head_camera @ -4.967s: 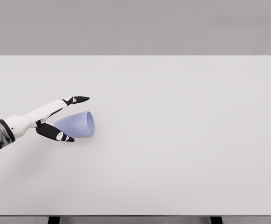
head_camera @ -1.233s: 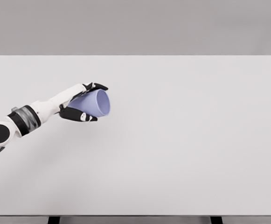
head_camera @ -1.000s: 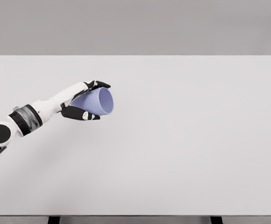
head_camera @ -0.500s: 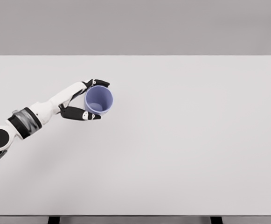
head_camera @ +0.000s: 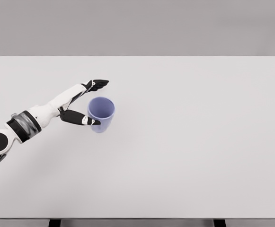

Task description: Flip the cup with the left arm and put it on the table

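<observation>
White table (head_camera: 184, 142) — purple cup (head_camera: 101, 114) upright | left hand (head_camera: 83, 101) spread beside

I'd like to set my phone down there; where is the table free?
Nearly everywhere: the whole table right of the cup is bare, also the near strip and far edge. Only the left middle is crowded, where the left hand has its fingers spread around the cup.

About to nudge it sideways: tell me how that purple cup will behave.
The cup stands upright, mouth up, and narrows toward its base, so a high push may tip it. Empty and thin-walled, it looks light. Tipped, it would likely roll in a curve. The left hand is open beside it.
</observation>
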